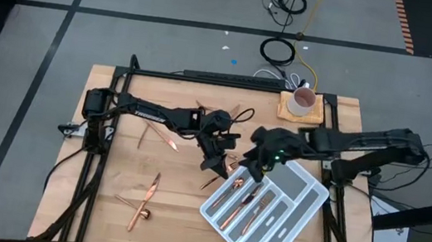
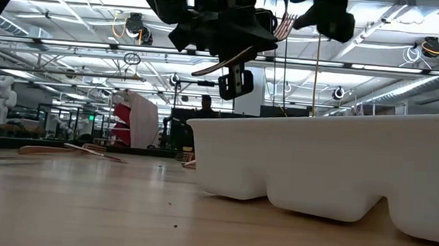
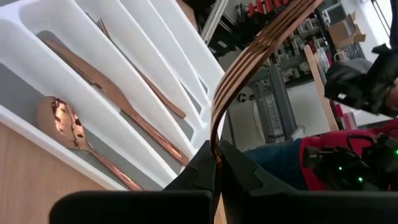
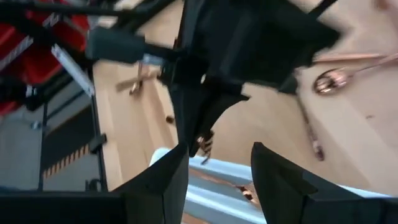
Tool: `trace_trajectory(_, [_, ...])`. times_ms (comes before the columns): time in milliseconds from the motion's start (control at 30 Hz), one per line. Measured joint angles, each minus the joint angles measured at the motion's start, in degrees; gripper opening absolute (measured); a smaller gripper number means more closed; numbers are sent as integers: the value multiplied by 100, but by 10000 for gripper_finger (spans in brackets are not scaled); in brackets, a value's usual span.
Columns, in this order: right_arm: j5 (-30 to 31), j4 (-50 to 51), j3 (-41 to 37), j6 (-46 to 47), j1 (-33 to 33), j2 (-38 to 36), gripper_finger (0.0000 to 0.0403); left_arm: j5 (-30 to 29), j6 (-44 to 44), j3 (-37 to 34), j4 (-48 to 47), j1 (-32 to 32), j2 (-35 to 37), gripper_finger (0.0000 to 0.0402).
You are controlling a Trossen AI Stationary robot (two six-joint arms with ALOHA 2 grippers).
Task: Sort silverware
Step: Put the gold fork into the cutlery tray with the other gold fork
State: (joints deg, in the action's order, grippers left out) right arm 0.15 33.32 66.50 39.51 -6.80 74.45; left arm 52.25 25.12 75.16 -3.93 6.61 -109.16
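The grey-white tray [image 1: 290, 223] sits angled at the right of the bench [image 1: 177, 225], and it already holds a few pieces: a spoon [image 3: 65, 124], a knife [image 3: 118, 102] and a fork [image 3: 140, 71], each in its own slot. Left of the tray, about 3 loose pieces [image 1: 143, 199] lie near the front edge; farther back, more [image 1: 159, 136] wait, so sorting looks under halfway. Above the tray's back-left corner, the left pincer [image 3: 216, 165] is clamped shut on a fork [image 3: 249, 59]. Beside it, the right pincer [image 4: 219, 165] stands open, holding nothing.
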Motion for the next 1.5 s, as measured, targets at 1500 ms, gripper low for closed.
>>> trace_trajectory(1500, [-20,280,0,-873,163,475,160,81,2564,0,-8,-103,0,7])
